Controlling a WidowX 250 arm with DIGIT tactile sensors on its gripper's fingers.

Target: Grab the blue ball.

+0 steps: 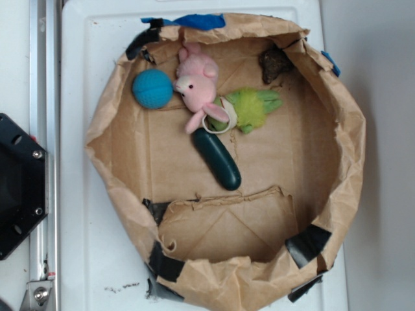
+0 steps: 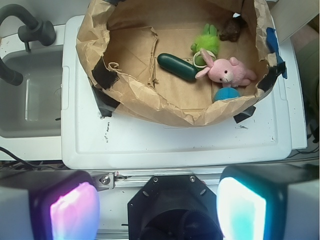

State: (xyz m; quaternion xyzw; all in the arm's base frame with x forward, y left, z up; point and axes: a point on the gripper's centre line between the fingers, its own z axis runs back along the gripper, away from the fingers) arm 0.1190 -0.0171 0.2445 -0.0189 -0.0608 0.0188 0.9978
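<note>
The blue ball (image 1: 153, 88) lies inside the brown paper ring (image 1: 104, 123), against its upper-left wall and right beside the pink plush (image 1: 198, 81). In the wrist view the blue ball (image 2: 227, 94) peeks over the paper rim, just below the pink plush (image 2: 227, 71). My gripper (image 2: 157, 210) is far from the ball, back over the black robot base (image 2: 172, 210). Its two lit pads (image 2: 75, 212) stand wide apart and open with nothing between them. The gripper does not show in the exterior view.
A dark green capsule toy (image 1: 217, 159) lies mid-ring, with a fuzzy green toy (image 1: 253, 107) and a brown lump (image 1: 275, 65) further back. Blue tape (image 1: 194, 21) marks the rim. The robot base (image 1: 19, 188) sits left of the white platform (image 1: 78, 246). A sink (image 2: 30, 95) shows in the wrist view.
</note>
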